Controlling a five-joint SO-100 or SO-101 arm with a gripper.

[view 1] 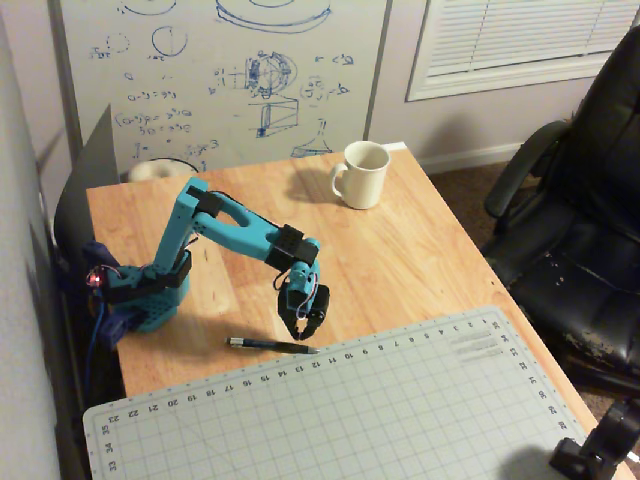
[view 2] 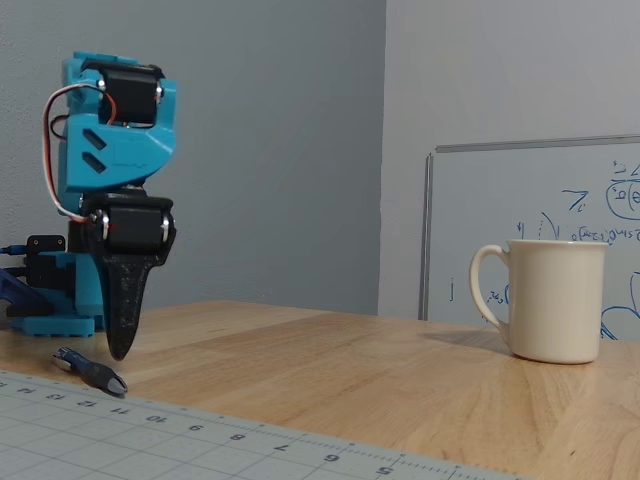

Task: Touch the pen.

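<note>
The pen (view 1: 272, 346) is thin and dark and lies flat on the wooden table (view 1: 420, 250), just beyond the cutting mat's far edge. Its silvery end points left. It also shows in the low fixed view (view 2: 92, 371). My blue arm reaches down. Its black gripper (view 1: 303, 334) points at the table right by the pen's right end. In the low fixed view the gripper (view 2: 117, 352) is one closed tapered wedge, with its tip just behind and above the pen. I cannot tell if the tip touches the pen. It holds nothing.
A white mug (view 1: 362, 173) stands at the table's far side, also in the low view (view 2: 552, 300). A grey-green cutting mat (view 1: 380, 410) covers the near table. A whiteboard (view 1: 220, 70) leans behind; a black office chair (view 1: 580, 220) stands to the right.
</note>
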